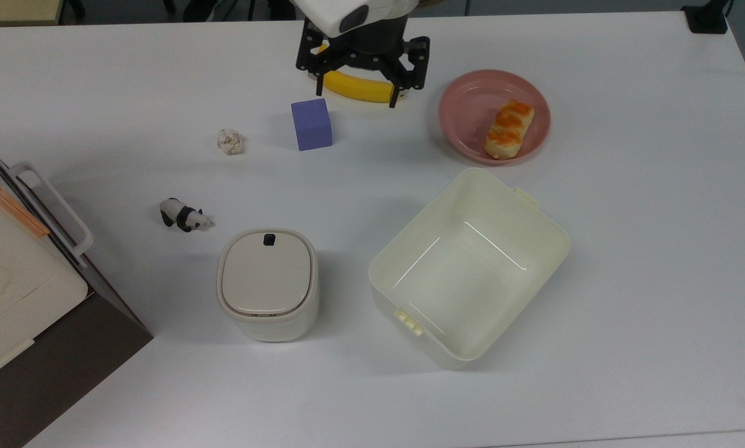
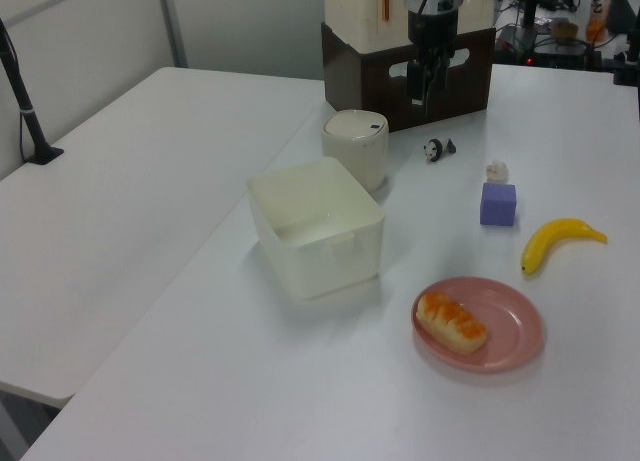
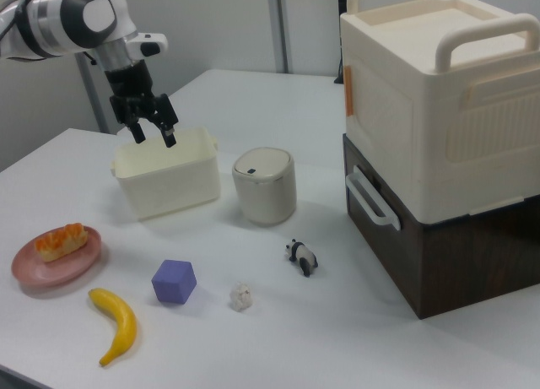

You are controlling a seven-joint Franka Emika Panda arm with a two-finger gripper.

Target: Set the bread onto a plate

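Note:
The bread [image 1: 509, 129], an oblong loaf with an orange-brown top, lies on the pink plate [image 1: 472, 106] toward the plate's right side in the top view. The left view has the bread [image 2: 452, 322] on the plate [image 2: 512, 326] near the table's front, and the right view has the bread [image 3: 61, 240] on the plate [image 3: 49, 271] at the left. My gripper [image 1: 355, 94] is open and empty, raised above the table to the top view's left of the plate, over the banana. The gripper [image 2: 428, 99] [image 3: 154, 139] is well apart from the plate.
A yellow banana [image 1: 363, 89] lies partly under the gripper. Beside it are a purple cube [image 1: 311, 124], a crumpled paper ball [image 1: 230, 141] and a toy panda [image 1: 185, 216]. A lidded bin [image 1: 267, 283] and a cream tub [image 1: 422, 336] stand nearer the front. Stacked boxes [image 1: 12, 274] sit at the top view's left.

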